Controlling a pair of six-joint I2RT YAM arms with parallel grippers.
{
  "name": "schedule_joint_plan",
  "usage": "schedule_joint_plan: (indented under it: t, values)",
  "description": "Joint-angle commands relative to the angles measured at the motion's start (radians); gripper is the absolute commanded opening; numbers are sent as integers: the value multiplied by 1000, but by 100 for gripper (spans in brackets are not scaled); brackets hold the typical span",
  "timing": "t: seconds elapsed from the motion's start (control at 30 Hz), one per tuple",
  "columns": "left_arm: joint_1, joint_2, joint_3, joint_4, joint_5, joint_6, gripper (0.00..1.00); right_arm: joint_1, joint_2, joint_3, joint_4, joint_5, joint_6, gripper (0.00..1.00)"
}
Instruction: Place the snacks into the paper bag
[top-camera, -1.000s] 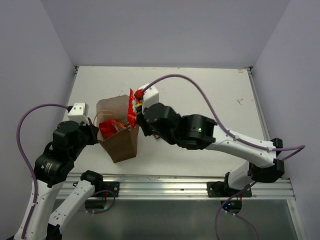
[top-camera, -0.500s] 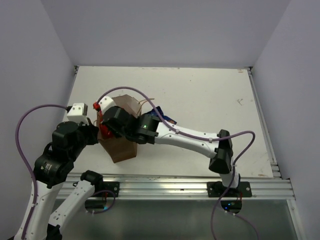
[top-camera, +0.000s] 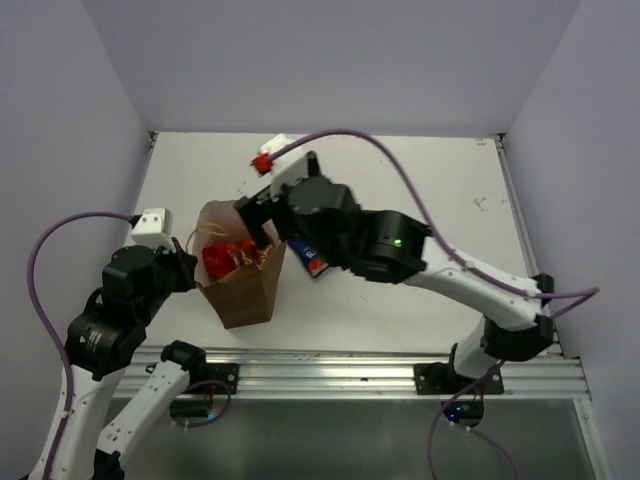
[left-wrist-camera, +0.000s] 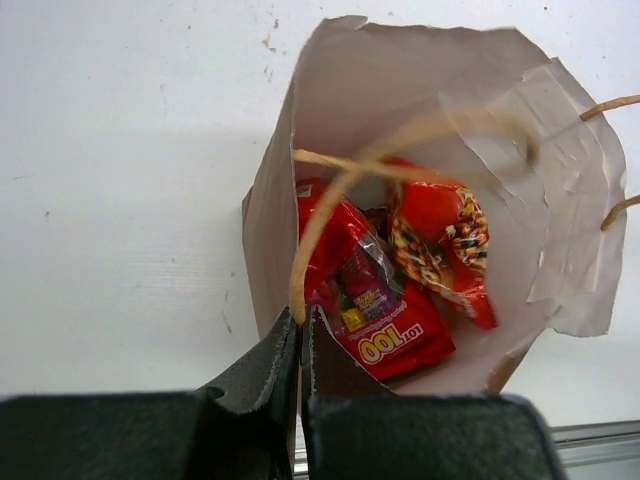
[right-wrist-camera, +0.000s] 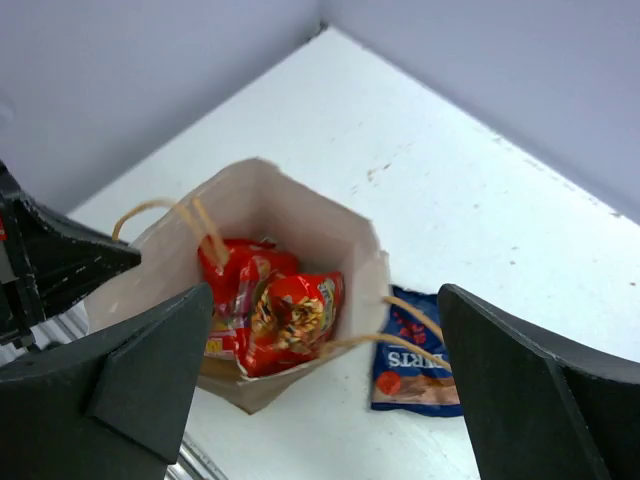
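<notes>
**Paper bag.** The brown paper bag (top-camera: 243, 290) stands upright on the left, near part of the white table (top-camera: 420, 190), mouth open. One twisted paper handle (left-wrist-camera: 400, 140) curves across the mouth. The other handle hangs out over the right rim.

**Contents.** Red packets lie inside. One is a red packet with multicoloured candy print (left-wrist-camera: 375, 310), carrying yellow lettering. Beside it, on its right, is a red-orange packet (left-wrist-camera: 445, 245) with a dark speckled pattern. They overlap, and I cannot tell whether more lie beneath them.

**Outside the bag.** The small blue bag (right-wrist-camera: 415, 355) lies flat on the table just beside the paper bag's right side. The outer handle hangs over its near edge. In the overhead view it is partly hidden under the right arm.

**Left gripper.** The left gripper (left-wrist-camera: 300, 330) is at the bag's left rim. Its jaws are pressed together on the paper wall at the point where the handle is rooted.

**Right gripper.** The right gripper (right-wrist-camera: 325, 290) hangs above the bag's mouth. Its fingers (right-wrist-camera: 150, 370) are spread wide apart and nothing is between them. It touches neither the bag nor any packet.
</notes>
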Motion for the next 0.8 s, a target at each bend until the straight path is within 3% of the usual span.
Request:
schedule_joint_plan:
  t: [0.0, 0.13, 0.23, 0.47, 0.77]
  values:
    - [-2, -4, 9, 56, 10, -26, 0, -86, -181, -106, 15, 90, -12, 99]
    - [-2, 4, 14, 58, 12, -34, 0, -301, -302, -473, 86, -73, 109, 99]
    - [-2, 9, 17, 59, 9, -39, 0, -416, -322, -621, 153, -168, 146, 99]
    - [-2, 24, 17, 67, 7, -55, 0, -537, -168, -709, 282, -332, 148, 99]
    - [-2, 27, 19, 64, -5, -75, 0, -604, 142, -668, 311, -498, 134, 99]
